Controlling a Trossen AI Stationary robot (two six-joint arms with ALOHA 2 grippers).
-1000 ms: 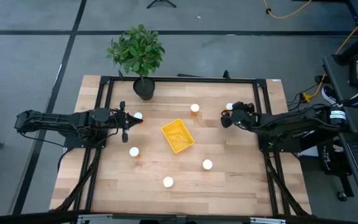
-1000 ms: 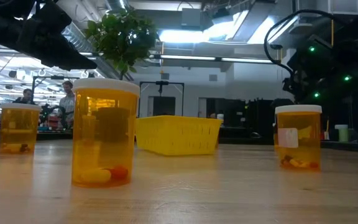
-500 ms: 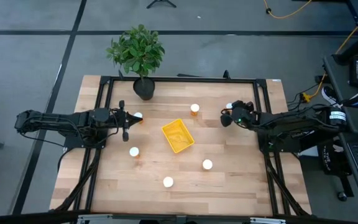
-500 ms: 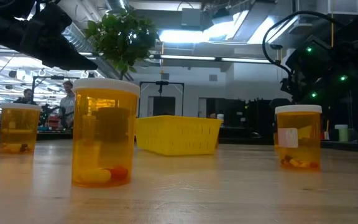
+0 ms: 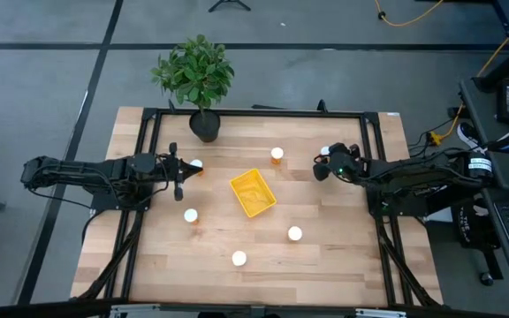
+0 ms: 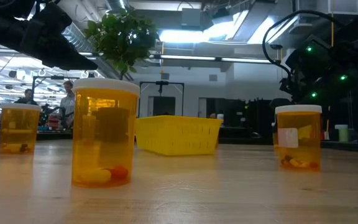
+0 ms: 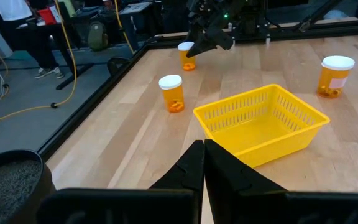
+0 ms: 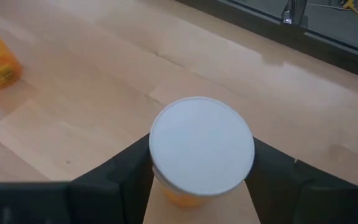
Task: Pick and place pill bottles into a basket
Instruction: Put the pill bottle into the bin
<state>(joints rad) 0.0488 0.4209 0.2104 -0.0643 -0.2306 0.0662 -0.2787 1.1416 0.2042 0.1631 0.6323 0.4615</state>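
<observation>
The right hand (image 8: 201,180) is seen narrowed around an orange translucent pill bottle with a white cap (image 8: 201,147) standing near the counter's (image 5: 325,256) far right; a firm clench cannot be confirmed. The small yellow plastic basket (image 5: 253,193), mid-counter, holds nothing. The left hand (image 7: 204,163) is clenched, empty.

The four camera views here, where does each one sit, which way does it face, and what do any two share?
High view: overhead, straight down on the wooden table; both dark arms show, left gripper and right gripper.
Low view: table height, level across to the room; orange white-capped pill bottles up close, arms overhead.
Left wrist view: over its shut fingers toward the yellow plastic basket.
Right wrist view: down on a white bottle cap between its fingers.
Shared: the basket shows in the high, low and left wrist views.
</observation>
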